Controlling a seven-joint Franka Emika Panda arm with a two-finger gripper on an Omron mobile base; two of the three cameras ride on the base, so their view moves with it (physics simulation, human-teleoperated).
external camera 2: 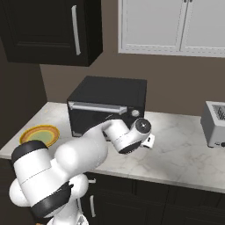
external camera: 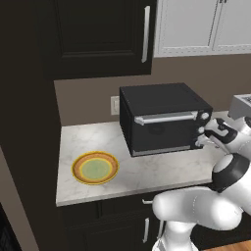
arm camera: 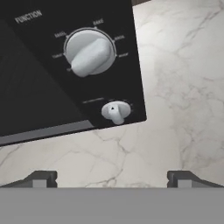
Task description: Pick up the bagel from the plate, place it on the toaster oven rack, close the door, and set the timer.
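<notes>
The black toaster oven stands on the marble counter with its door shut under the silver bar handle. The rack and the bagel are hidden. The plate, yellow-rimmed with a green centre, lies bare at the counter's left, also in the right base view. My gripper hovers at the oven's right front corner, open and holding nothing. In the hand view its fingertips stand wide apart below a large function knob and a smaller knob.
A silver toaster sits on the counter to the right. Dark upper cabinets hang above the plate, white ones further right. A wall outlet is behind the oven. Bare marble lies right of the oven.
</notes>
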